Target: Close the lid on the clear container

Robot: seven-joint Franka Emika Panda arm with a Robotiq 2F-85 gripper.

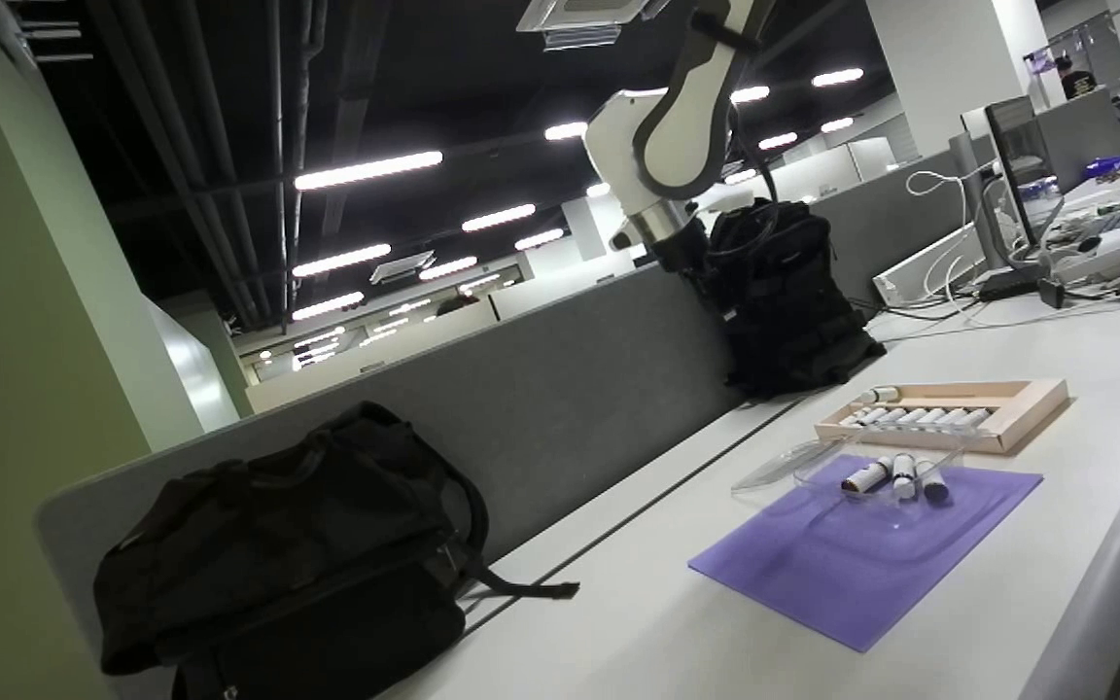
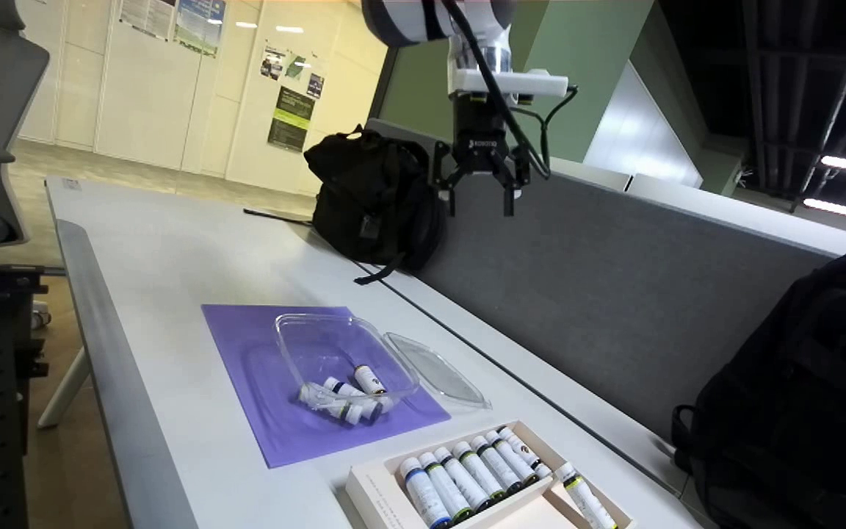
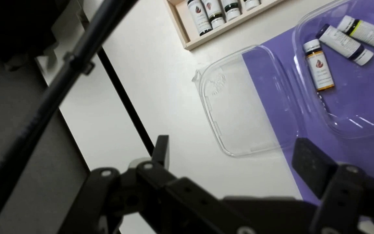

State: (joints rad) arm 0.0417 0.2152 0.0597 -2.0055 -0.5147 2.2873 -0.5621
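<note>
The clear container stands open on the purple mat with three small white-labelled bottles in it. It shows in both exterior views (image 1: 871,512) (image 2: 320,349) and at the right of the wrist view (image 3: 362,104). The see-through lid lies open beside it, partly on the mat and partly on the white table, in both exterior views (image 1: 782,467) (image 2: 439,373) and in the wrist view (image 3: 239,107). I cannot tell whether the lid is joined to the container. My gripper (image 2: 480,207) is open and empty, high above the table. In the wrist view its fingers (image 3: 232,146) frame the table near the lid's edge.
A beige wooden tray (image 1: 1027,416) with several bottles stands beside the container and lid. The purple mat (image 1: 861,593) lies under the container. Black backpacks (image 1: 297,554) (image 1: 784,301) stand along the grey partition (image 1: 599,360). Monitors (image 1: 1017,165) and cables are farther along the table.
</note>
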